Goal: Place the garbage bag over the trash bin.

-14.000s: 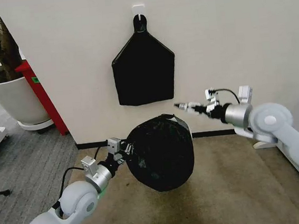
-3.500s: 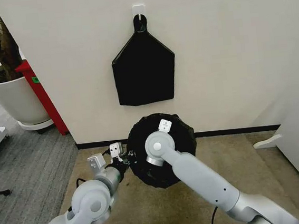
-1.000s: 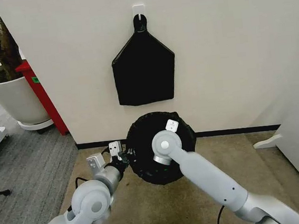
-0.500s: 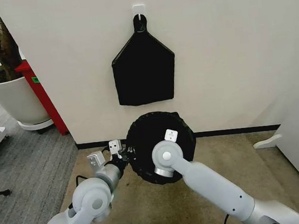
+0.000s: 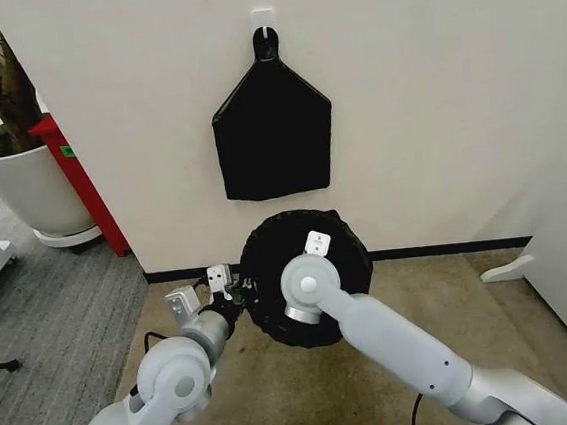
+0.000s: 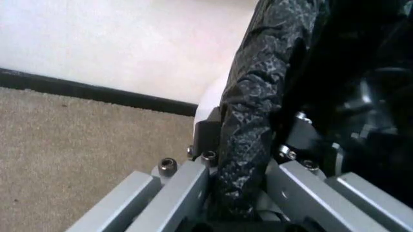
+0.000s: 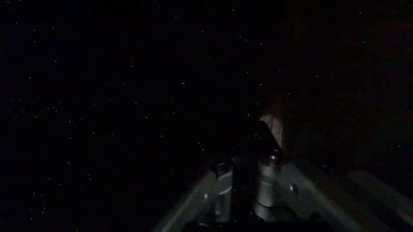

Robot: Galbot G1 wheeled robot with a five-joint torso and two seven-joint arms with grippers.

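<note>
The garbage bag is made of thin black plastic, shiny and crinkly, with a bumpy pattern. The left gripper is made of smooth grey metal with small screws. The carpet is rough and fuzzy.

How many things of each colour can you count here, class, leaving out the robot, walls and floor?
Black: 2 – garbage bag, hanging bundle
White: at least 4 – trash bin, plant pot, wall hook, panel at right
Red: 1 – panel
Total: at least 7
</note>
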